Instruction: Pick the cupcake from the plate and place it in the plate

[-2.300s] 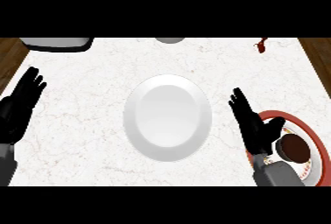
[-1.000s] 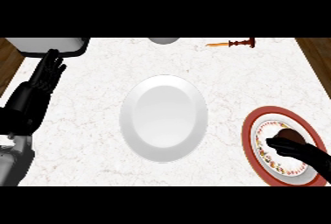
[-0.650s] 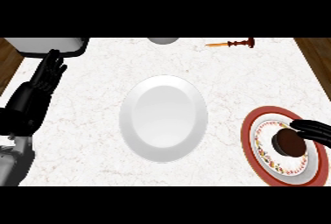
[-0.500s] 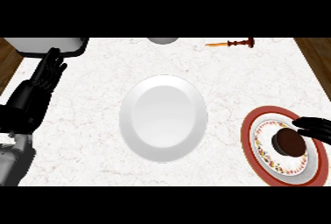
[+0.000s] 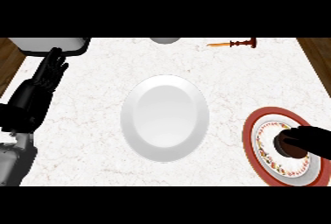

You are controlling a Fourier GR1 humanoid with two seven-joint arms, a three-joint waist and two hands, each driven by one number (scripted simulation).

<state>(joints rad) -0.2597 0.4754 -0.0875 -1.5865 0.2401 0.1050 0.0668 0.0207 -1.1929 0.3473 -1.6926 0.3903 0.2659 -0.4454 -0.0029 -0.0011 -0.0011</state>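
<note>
White marble counter [image 5: 245, 78], faint veining, wood floor showing at the upper corners. 2 plates present.

White plate [image 5: 164, 117]: plain, at the counter's centre, nothing on it.

Red plate [image 5: 258, 124]: red rim with a patterned inner band, near the right edge and well apart from the white plate; its right side is cut off by the view's edge.

Cupcake [image 5: 288, 147]: dark brown, on the inner part of the red plate, toward its right. Only its left portion shows; the rest is covered by the hand.

Right hand [image 5: 315, 141]: black, enters from the right edge and lies over the red plate. Fingers are stretched out over the cupcake's top, not curled round it. Whether the cupcake is off the plate's surface cannot be told.

Left hand [image 5: 47, 78]: black, on a grey forearm, along the left edge of the counter. Fingers straight and together, pointing up the view, holding nothing, at rest.

Other items at the far edge: grey box [image 5: 48, 44] at upper left, just beyond the left fingertips; 1 pale round object [image 5: 165, 40] at top centre, partly cut off; 1 orange and brown utensil [image 5: 233, 43] lying flat at upper right.
</note>
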